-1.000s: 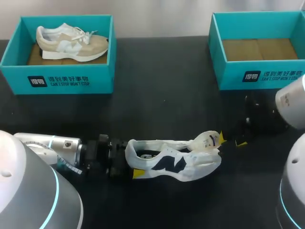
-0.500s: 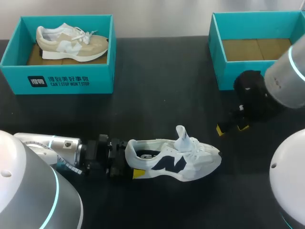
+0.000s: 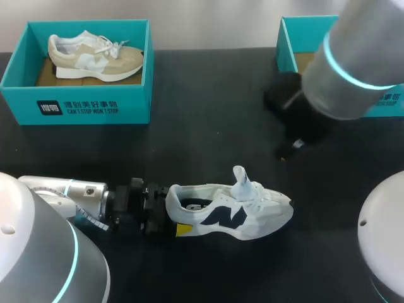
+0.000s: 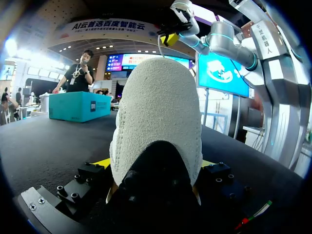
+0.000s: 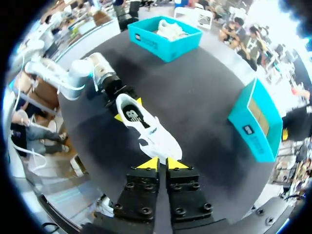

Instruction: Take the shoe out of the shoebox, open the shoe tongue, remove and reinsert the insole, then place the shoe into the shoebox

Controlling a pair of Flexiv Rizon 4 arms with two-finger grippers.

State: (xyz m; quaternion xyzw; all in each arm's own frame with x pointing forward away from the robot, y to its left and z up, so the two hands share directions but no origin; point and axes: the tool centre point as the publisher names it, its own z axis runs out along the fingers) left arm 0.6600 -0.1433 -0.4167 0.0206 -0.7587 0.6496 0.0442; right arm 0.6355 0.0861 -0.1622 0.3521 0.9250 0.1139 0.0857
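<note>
Resting on the black table (image 3: 208, 113) toward its near edge, the white shoe (image 3: 230, 211) lies outside both boxes, heel toward my left arm, toe toward the right side. Left gripper (image 3: 169, 218) clamps the heel: in the left wrist view the heel fills the space between the fingers, a yellow tip showing at each side of it. Tongue (image 3: 240, 180) stands up out of the laces, pulled open. Insole (image 5: 132, 114) lies inside the shoe, seen through the opening. Right gripper (image 5: 162, 164) hangs high above the table, fingers closed together on nothing, yellow tips side by side; from its wrist view the shoe's toe lies just ahead of the tips but far below. In the head view the right arm crosses in front of the right shoebox (image 3: 285, 41) and hides much of it; bare cardboard floor shows inside. Left shoebox (image 3: 76, 104) sits at the far left corner, well apart from the white shoe, with a beige shoe (image 3: 95, 57) lying in it, toe to the right.
</note>
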